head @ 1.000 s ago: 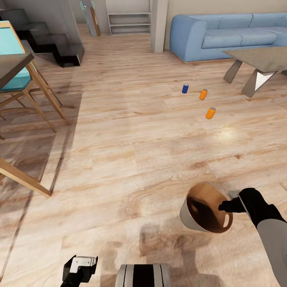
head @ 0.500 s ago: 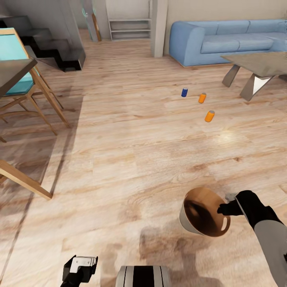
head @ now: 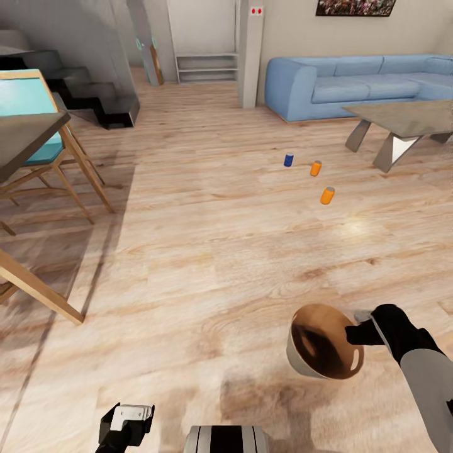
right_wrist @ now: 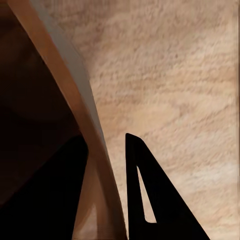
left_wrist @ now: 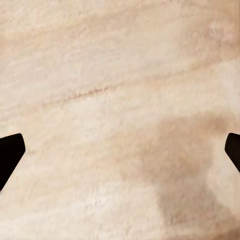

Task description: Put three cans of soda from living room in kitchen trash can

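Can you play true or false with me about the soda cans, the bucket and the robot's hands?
1. All three soda cans stand on the wood floor. True: the blue can and two orange cans.
2. The trash can already has a can inside. False: its brown inside looks empty.
3. The right gripper pinches the trash can's rim. True: one finger inside, one outside.
4. The left gripper is holding a can. False: it is open over bare floor.
5. The cans sit on the coffee table. False: they stand on the floor beside it.
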`<state>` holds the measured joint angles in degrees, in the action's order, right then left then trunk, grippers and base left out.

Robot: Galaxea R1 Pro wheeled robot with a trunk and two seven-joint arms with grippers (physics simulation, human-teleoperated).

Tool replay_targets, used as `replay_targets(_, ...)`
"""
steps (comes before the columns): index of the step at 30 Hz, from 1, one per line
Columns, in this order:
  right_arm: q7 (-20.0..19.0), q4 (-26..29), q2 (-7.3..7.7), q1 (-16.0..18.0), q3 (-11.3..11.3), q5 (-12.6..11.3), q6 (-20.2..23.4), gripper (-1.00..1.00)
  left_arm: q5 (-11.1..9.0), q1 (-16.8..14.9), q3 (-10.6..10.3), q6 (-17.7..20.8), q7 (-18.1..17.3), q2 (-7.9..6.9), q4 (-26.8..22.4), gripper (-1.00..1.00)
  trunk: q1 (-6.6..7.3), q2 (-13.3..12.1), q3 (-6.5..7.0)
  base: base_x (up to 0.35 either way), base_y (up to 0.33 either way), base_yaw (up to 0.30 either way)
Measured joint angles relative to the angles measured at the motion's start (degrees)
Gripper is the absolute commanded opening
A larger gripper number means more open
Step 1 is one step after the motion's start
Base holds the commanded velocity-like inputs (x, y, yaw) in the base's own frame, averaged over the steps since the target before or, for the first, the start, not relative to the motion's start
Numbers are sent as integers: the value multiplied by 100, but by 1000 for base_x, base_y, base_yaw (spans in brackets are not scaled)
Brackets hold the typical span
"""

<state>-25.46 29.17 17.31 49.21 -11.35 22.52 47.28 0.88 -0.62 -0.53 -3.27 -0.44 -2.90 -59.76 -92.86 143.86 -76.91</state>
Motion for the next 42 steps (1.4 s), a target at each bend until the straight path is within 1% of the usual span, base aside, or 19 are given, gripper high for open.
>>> replay_targets(14,-9,1,-3,1,11,-12,1,-100,0,0,0,8,0,0,9,100,36,-19,310,0,0,0)
replay_targets(15,-8,0,-3,0,10,2,-2,-100,0,0,0,9,0,0,9,100,39,-20,332,0,0,0)
replay_targets(17,31,3,-3,1,13,139,-37,-100,2,0,0,12,0,0,8,100,44,-23,377,0,0,0)
replay_targets(18,-4,-1,-18,-1,-17,235,-85,-100,-9,-6,-7,20,-4,8,350,100,46,-24,398,0,0,0)
replay_targets(19,-20,-4,-22,-1,-28,126,-59,-100,-9,-8,-8,20,-5,8,376,100,49,-25,421,0,0,0)
replay_targets(21,-48,-5,-44,0,-53,-95,-12,-100,-14,-9,-10,21,-10,8,391,100,54,-28,465,0,0,0)
replay_targets(22,-52,-4,-53,0,-58,-91,-13,-100,-16,-9,-12,21,-13,8,392,100,57,-29,487,0,0,0)
replay_targets(25,-33,3,-106,-1,-47,131,-64,-100,-21,-8,-14,27,-20,9,384,100,64,-34,553,0,0,0)
replay_targets(26,-35,8,-137,-1,-49,112,-60,-100,-22,-8,-15,29,-21,9,381,100,67,-35,576,0,0,0)
replay_targets(27,-35,20,-201,-2,-52,89,-56,-100,-24,-9,-13,32,-20,9,380,100,69,-36,598,0,0,0)
replay_targets(28,-43,24,-233,-2,-58,-37,-23,-100,-24,-9,-12,34,-19,9,381,100,72,-38,620,0,0,0)
replay_targets(29,-45,29,-259,-1,-65,-109,-7,-100,-23,-9,-12,35,-19,9,385,100,75,-39,642,0,0,0)
replay_targets(30,-41,35,-298,-1,-64,-63,-20,-100,-21,-9,-9,36,-19,9,390,100,77,-40,664,0,0,0)
replay_targets(33,-27,40,-331,-1,-55,85,-54,-100,-19,-8,2,37,-12,9,396,100,85,-44,731,0,0,0)
replay_targets(37,-59,42,-374,-1,-60,7,-38,-100,-13,-9,17,34,-2,9,401,100,95,-50,819,0,0,0)
replay_targets(40,-151,53,-405,-1,-62,49,-53,-100,-7,-8,23,38,9,9,409,100,103,-54,886,0,0,0)
replay_targets(42,-214,54,-413,-1,-64,37,-51,-100,-8,-9,25,38,9,9,411,100,108,-56,930,0,0,0)
